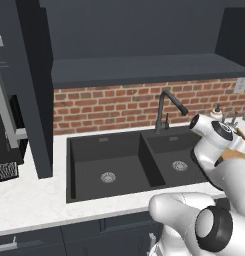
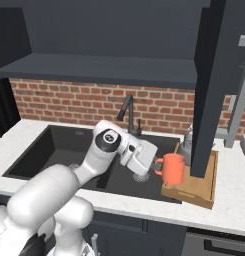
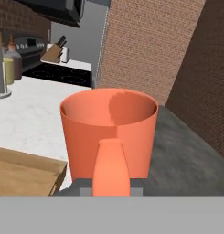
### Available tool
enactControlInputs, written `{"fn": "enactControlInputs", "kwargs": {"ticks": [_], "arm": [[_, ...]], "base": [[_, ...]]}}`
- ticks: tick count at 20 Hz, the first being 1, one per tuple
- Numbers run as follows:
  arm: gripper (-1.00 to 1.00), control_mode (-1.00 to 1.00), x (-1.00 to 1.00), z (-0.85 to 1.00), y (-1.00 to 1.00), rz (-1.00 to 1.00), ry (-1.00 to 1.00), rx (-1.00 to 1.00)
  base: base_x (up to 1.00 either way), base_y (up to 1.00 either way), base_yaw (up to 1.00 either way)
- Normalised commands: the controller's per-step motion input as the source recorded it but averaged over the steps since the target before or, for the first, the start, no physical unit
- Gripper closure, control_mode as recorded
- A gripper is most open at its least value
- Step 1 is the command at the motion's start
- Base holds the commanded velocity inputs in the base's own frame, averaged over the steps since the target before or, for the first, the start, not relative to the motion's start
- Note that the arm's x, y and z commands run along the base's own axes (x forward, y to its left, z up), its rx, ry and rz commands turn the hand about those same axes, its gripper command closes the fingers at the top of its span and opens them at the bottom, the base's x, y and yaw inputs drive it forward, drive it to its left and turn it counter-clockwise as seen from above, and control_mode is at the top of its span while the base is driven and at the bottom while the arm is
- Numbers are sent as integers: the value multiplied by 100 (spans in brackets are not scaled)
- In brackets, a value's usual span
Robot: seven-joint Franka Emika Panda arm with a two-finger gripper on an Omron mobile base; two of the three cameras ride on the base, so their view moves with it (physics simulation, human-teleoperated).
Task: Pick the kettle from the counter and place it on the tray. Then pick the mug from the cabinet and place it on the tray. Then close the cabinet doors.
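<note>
— Gripping the mug [image 2: 172,168] by its loop handle, gripper [image 2: 156,166] clamped on it, mug upright, mouth up, orange against the dark sink [image 2: 69,150]

— Hanging where, exactly?

— Just at the near left corner of the tray [image 2: 196,192], over the sink's right edge; held in the air, well clear of the wood. From the hand view: handle [image 3: 111,167] straight ahead between the finger tips, cup [image 3: 109,132] behind it, a wooden tray corner [image 3: 26,171] low on the left

— And the kettle?

— Sitting on the tray's far end, grey metal [image 2: 187,140] half hidden behind an open cabinet door [image 2: 214,85]

— Cabinet?

— Dark wall cabinet [image 2: 94,35] above the brick backsplash [image 2: 69,100], shelf [image 1: 144,67] bare in the left base view; door swung out over the tray, silver bar handle [image 2: 239,100] to its right

— Counter?

— White marbled counter [image 2: 229,205] around the double sink, dark faucet [image 1: 166,107] behind the basins; in the left base view a strip of tray [image 1: 239,152] peeking past the arm

— Anything else?

— Bottles [image 3: 10,61] and a knife block [image 3: 54,52] far back in the hand view, beside a stove [image 3: 58,73]
</note>
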Motion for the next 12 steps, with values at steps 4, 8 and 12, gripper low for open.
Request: {"fn": "enactControlInputs", "kwargs": {"ticks": [4, 8, 12], "arm": [[100, -100, 28, -14, -33, 0, 0, 0], [100, -100, 34, -20, -20, 2, 0, 0], [100, -100, 28, -20, -10, 9, 0, 0]], "base": [[0, 0, 0], [0, 0, 0], [0, 0, 0]]}}
